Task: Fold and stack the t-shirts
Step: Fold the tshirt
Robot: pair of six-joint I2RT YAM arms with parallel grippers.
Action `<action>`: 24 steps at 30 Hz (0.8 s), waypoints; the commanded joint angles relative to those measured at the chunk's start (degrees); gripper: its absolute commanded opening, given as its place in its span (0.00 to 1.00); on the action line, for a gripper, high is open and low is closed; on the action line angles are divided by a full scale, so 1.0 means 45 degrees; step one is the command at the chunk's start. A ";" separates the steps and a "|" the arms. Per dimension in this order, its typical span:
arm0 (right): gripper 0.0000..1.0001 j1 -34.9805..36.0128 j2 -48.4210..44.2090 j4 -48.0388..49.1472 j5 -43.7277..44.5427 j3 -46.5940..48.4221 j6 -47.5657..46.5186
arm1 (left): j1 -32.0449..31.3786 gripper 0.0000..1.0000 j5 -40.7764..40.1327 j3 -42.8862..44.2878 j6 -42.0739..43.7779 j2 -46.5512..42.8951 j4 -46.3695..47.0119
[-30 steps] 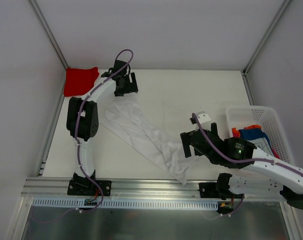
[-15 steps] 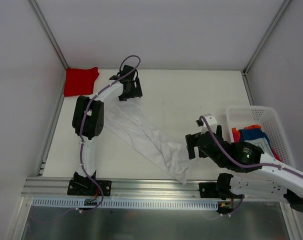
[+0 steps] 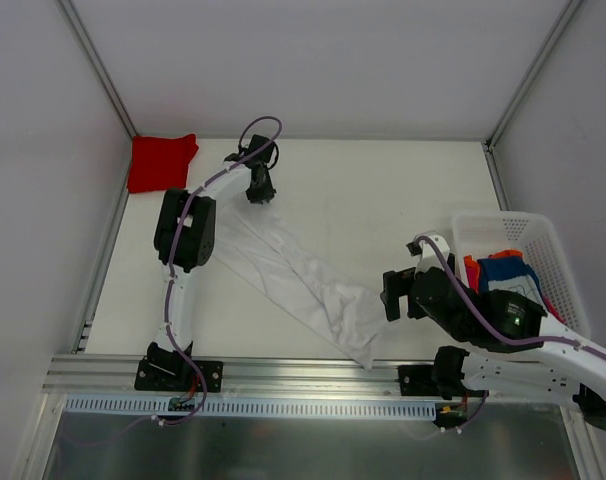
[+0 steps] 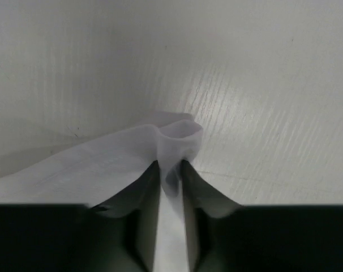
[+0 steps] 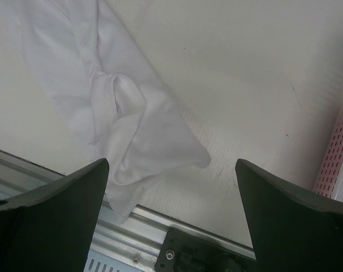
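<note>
The red t-shirt (image 3: 163, 162) lies in the far-left corner of the tabletop (image 3: 383, 190), well apart from both grippers. Just to its right, near the far edge, the left gripper (image 3: 260, 192) reaches down onto the far end of the white t-shirt (image 3: 293, 278). In the left wrist view its fingers (image 4: 143, 192) are drawn close on a small raised fold of white cloth, pinching it.

From that pinch the white t-shirt runs as a long narrow band, its long axis slanting from far left down to the middle of the near edge. There its bunched end reaches the metal rail (image 5: 160, 224).

The right gripper (image 3: 398, 293) hangs just right of that near end, fingers spread wide with nothing between them. The crumpled end lies to its left and a little nearer the rail. This arm is clearly the closer one to that end, so I judge that it must go left and down to take hold.

At the right edge the basket (image 3: 543, 225) holds the blue t-shirt (image 3: 503, 268) and the orange-red t-shirt (image 3: 471, 265).

The left arm covers part of the white t-shirt's far end from above, and I cannot tell how many layers the pinch holds. The right arm hides much of the basket's contents, and the blue t-shirt's print is too small to make out
</note>
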 commanded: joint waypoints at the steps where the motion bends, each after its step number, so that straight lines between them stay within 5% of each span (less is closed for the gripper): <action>1: 1.00 -0.0058 -0.0133 -0.0097 0.0059 -0.0192 -0.0103 | -0.0050 0.14 -0.0072 0.0480 -0.0122 0.0389 -0.0303; 4: 0.99 -0.0058 -0.0113 -0.0097 0.0118 -0.0251 -0.0065 | -0.0050 0.00 0.0005 0.0538 -0.0044 0.0467 -0.0303; 14: 1.00 -0.0058 0.0062 -0.0078 0.0001 -0.0310 0.0189 | -0.0109 0.00 -0.0151 -0.0222 0.0151 -0.0742 -0.0284; 24: 1.00 -0.0058 0.0511 0.0312 -0.0448 -0.0407 0.0463 | -0.0499 0.00 -0.0678 -0.2017 0.1107 -0.5678 -0.0284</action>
